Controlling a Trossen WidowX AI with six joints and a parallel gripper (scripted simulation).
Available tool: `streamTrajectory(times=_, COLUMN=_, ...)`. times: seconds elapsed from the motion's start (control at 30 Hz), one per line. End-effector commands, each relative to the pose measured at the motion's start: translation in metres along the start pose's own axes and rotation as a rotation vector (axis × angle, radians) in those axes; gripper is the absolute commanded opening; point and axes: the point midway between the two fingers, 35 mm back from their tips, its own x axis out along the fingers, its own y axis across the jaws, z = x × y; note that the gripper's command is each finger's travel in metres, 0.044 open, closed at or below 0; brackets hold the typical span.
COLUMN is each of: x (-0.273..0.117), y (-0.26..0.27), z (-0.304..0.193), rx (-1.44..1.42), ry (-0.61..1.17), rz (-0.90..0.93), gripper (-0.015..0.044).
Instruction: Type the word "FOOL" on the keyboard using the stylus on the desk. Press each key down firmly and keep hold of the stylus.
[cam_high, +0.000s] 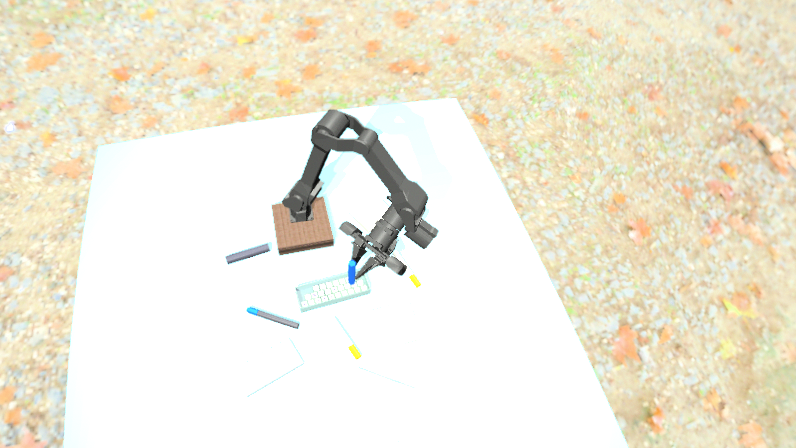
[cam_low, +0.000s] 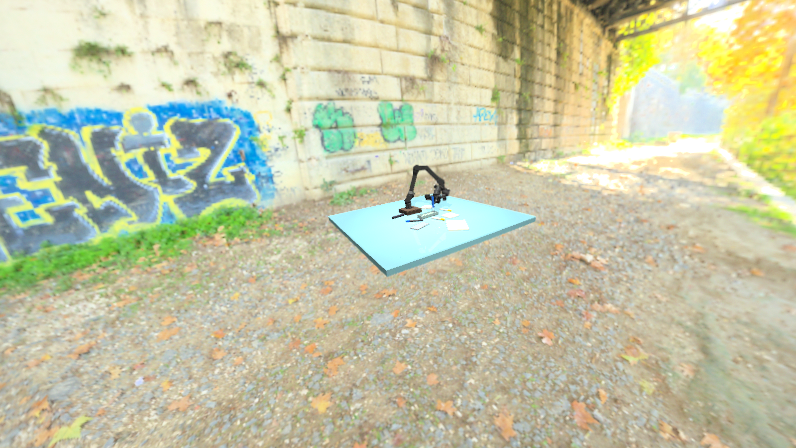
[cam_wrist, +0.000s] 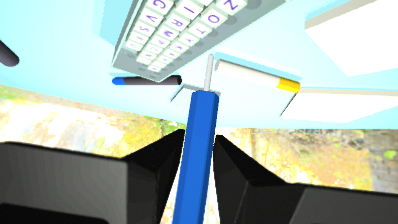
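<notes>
My gripper (cam_high: 355, 269) (cam_wrist: 199, 138) is shut on the blue stylus (cam_high: 351, 273) (cam_low: 433, 200) (cam_wrist: 201, 117), whose thin pale tip points down and away from the fingers. The keyboard (cam_high: 333, 292) (cam_low: 427, 214) (cam_wrist: 213, 19) lies on the desk, a pale tray with white keys and purple letters. In the top view the stylus stands over its right part. In the wrist view the tip shows against the desk just past the keyboard's long edge, near the O and T keys, and appears raised. Its exact height is unclear. Some far letters are too small to read.
A dark pen with a blue end (cam_high: 275, 318) (cam_wrist: 150, 80) and a white pen with a yellow end (cam_high: 354, 351) (cam_wrist: 250, 72) lie near the keyboard. A dark rod (cam_high: 247, 253) lies beside the wooden base (cam_high: 303, 230). Another yellow end (cam_high: 414, 280) and white pads (cam_low: 457, 224) (cam_wrist: 355, 37) also show.
</notes>
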Motion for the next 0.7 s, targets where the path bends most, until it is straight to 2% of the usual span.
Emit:
streamTrajectory(times=0.0, x=0.0057, y=0.0017, z=0.0093, rx=-0.008, ry=0.001, rz=0.004, gripper=0.0000)
streamTrajectory(times=0.23, x=0.0057, y=0.0017, z=0.0093, rx=-0.008, ry=0.001, rz=0.004, gripper=0.0000)
streamTrajectory(times=0.33, x=0.0069, y=0.0013, z=0.0113, rx=-0.008, ry=0.001, rz=0.004, gripper=0.0079)
streamTrajectory(times=0.67, x=0.0083, y=0.0011, z=0.0137, rx=-0.008, ry=0.001, rz=0.004, gripper=0.0081)
